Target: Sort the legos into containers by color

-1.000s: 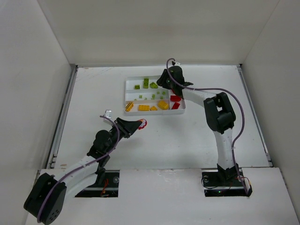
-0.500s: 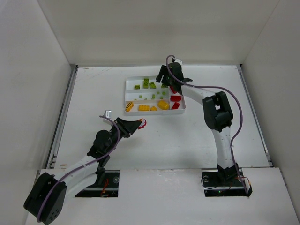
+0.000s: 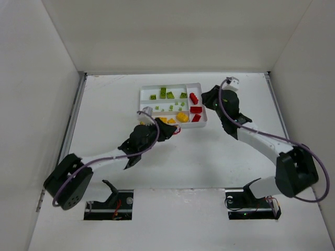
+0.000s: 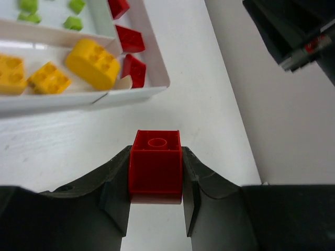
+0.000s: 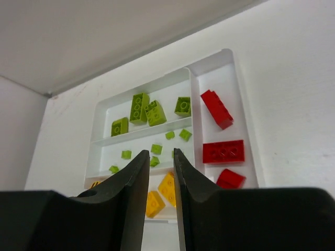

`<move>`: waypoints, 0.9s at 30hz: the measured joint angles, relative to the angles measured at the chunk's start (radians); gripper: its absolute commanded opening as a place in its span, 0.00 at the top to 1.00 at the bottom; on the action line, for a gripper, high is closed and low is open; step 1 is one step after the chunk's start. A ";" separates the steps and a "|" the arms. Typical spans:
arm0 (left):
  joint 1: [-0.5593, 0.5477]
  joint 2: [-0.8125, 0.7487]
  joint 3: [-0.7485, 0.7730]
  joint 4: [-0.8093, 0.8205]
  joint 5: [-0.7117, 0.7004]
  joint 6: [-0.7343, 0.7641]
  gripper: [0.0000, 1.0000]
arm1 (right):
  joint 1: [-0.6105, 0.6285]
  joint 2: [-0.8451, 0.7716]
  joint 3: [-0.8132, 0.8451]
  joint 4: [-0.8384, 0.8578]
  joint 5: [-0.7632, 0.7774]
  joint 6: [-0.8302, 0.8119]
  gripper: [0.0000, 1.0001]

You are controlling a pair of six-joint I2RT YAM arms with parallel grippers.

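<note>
The white tray [image 3: 140, 102] lies at mid-table. Its far slot holds large lime green bricks [image 3: 163, 93], its middle slot tiny green ones, its near slot yellow bricks [image 3: 181, 116], and its crosswise right slot three red bricks [image 3: 196, 110]. My left gripper [image 3: 175, 130] is shut on a red brick [image 4: 155, 172], by the middle of the tray's near edge. My right gripper [image 3: 206, 99] hovers right of the tray, empty. In the right wrist view its jaws [image 5: 161, 152] stand slightly apart, with the tray [image 5: 191, 104] beyond them.
White walls enclose the table on three sides. A metal rail [image 3: 73, 120] runs along the left edge. The right arm's links [image 3: 261, 138] stretch across the right half of the table. The right arm shows dark at the top right of the left wrist view [image 4: 298, 36].
My left arm has reached forward and right, carrying the red brick up to the tray's near edge. My right gripper has pulled back from over the green slot to the tray's right side.
</note>
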 measured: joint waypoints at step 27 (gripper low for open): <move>-0.067 0.954 1.130 -0.330 -0.149 0.358 0.77 | -0.031 -0.587 -0.640 0.042 0.114 0.198 0.42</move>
